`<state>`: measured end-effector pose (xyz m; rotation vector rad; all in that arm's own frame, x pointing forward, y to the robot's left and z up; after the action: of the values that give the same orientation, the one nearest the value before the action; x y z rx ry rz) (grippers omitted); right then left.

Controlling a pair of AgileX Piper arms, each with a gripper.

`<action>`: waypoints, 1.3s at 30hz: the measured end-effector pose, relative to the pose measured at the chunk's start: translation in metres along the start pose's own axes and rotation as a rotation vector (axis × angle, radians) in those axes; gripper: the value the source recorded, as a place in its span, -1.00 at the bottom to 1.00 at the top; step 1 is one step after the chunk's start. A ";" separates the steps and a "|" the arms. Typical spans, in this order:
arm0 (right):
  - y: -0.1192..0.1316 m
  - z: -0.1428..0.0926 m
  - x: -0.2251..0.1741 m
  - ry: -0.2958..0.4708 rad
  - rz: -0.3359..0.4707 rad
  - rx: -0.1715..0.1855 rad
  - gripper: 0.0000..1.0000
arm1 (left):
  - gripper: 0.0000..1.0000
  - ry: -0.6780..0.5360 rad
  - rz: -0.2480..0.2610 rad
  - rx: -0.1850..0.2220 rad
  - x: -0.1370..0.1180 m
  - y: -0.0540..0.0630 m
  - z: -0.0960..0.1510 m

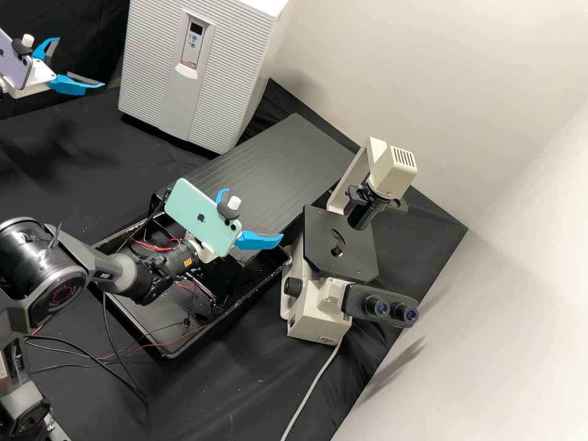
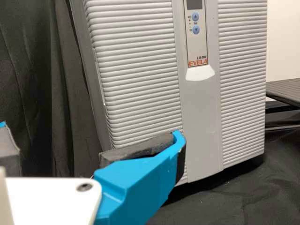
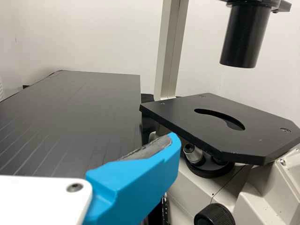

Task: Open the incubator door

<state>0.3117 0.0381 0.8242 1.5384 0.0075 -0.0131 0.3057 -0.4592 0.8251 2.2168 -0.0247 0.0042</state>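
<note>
My left gripper (image 1: 81,62) gapes wide and empty near the incubator (image 1: 233,73) on the bench (image 1: 245,398), whose closed door (image 2: 140,79) may slip free if I hook it too shallowly.

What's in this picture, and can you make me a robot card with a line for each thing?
Incubator door: shut
Left gripper: facing the incubator's front, jaws open, nothing held
Right gripper: near the microscope, jaws open, nothing held
Microscope: cream and black, standing on the bench
Black tray: red and black wires inside
Phones: purple phone on the left arm, mint phone on the right arm
</note>
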 end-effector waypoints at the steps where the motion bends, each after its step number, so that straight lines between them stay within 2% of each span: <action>1: 0.000 0.000 0.000 0.000 0.000 0.000 1.00 | 1.00 0.000 0.000 0.000 0.000 0.000 0.000; 13: 0.000 0.000 0.000 0.000 0.000 0.000 1.00 | 1.00 0.000 0.000 0.005 0.000 0.000 -0.001; 16: 0.000 0.000 0.000 0.000 0.000 0.000 1.00 | 1.00 0.006 -0.010 0.021 0.001 -0.002 -0.009; 18: 0.000 0.000 0.000 0.000 0.000 0.000 1.00 | 1.00 0.000 -0.021 0.015 0.001 -0.004 -0.014; 20: 0.000 0.000 0.000 0.000 0.000 0.000 1.00 | 1.00 -0.001 -0.036 0.008 0.002 -0.008 -0.023; 23: 0.000 0.000 0.000 0.000 0.000 0.000 1.00 | 1.00 -0.021 -0.043 0.024 0.004 -0.012 -0.039; 28: 0.000 0.000 0.000 0.000 0.000 0.000 1.00 | 1.00 -0.014 -0.030 0.043 0.012 -0.016 -0.076; 34: 0.000 0.000 0.000 0.000 0.000 0.000 1.00 | 1.00 -0.064 -0.004 0.008 0.019 -0.025 -0.113; 39: 0.000 0.000 0.000 0.000 0.000 0.000 1.00 | 1.00 -0.083 0.018 0.003 0.031 -0.023 -0.139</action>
<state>0.3117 0.0381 0.8242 1.5384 0.0075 -0.0131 0.3384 -0.3349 0.8906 2.2184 -0.0904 -0.0779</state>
